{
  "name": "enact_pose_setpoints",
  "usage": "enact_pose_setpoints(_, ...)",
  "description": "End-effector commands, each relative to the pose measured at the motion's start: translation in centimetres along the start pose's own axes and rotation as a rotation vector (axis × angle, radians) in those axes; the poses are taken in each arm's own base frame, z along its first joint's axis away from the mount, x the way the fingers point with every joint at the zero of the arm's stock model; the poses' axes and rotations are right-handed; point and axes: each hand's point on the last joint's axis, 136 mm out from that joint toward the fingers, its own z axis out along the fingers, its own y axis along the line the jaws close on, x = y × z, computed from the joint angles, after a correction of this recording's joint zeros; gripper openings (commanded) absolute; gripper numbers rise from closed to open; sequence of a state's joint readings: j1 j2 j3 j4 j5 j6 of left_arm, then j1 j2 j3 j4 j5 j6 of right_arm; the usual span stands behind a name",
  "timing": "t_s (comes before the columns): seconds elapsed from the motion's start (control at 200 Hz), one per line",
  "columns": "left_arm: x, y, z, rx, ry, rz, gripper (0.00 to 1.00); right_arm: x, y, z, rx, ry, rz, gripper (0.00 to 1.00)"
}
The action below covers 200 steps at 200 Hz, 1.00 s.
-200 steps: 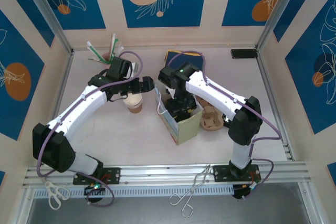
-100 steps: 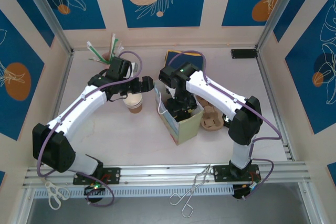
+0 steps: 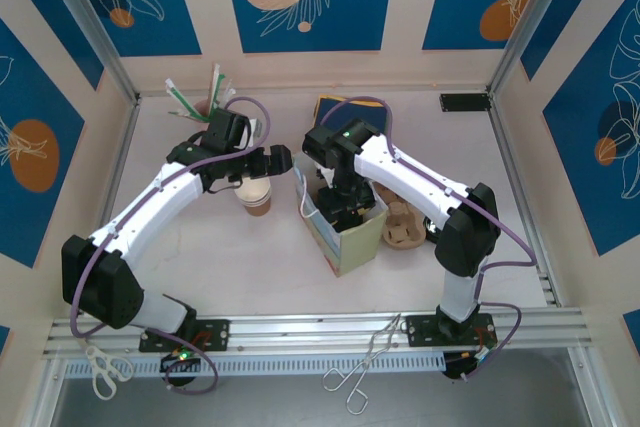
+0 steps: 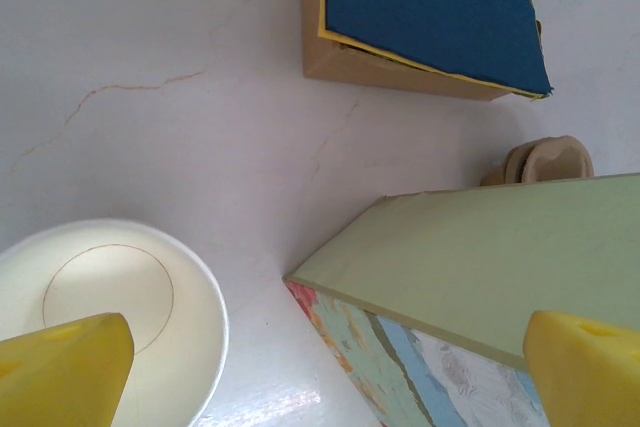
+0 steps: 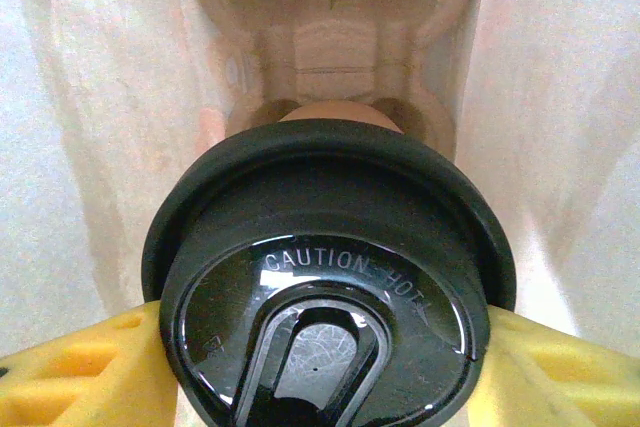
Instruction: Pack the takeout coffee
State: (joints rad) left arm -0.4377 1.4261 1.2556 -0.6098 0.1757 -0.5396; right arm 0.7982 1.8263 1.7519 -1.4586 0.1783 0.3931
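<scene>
Nothing has moved: the right tool (image 5: 320, 382) still pinches the black-lidded brown kraft paper cup (image 5: 330, 237) inside the pale green paper bag (image 3: 352, 244), unreleased, while the left tool (image 4: 320, 372) hangs spread.

Brown, blk-lidded takeout coffee (image 5: 330, 267), bag (image 4: 480, 247) pale green w/ multicolour print, sheet (image 4: 430, 7) blue w/ yellow edge.

The bag (image 3: 350, 242) and the whole counter (image 3: 250, 257) are viewed from high above, behind the arm bases. Its outer left side is viewed closely, downward, from the left wrist. Its inside is viewed straight down from the right wrist, close over the takeout coffee (image 5: 325, 287). The bag is shared by all three views.
</scene>
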Motion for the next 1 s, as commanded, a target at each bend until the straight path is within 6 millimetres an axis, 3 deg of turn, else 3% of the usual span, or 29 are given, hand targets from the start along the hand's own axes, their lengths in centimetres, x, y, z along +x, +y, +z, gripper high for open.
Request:
enact_pose_setpoints(0.0, -1.13, -0.22, -1.23, 0.007, -0.033, 0.023, 1.0, 0.96, 0.18, -1.17, -0.032, 0.003, -0.002, 0.65)
enact_pose_setpoints(0.995, -1.07, 0.02, -1.26, 0.006, -0.033, 0.018, 1.0, 1.6, -0.25, -1.06, -0.025, 0.027, 0.015, 0.64)
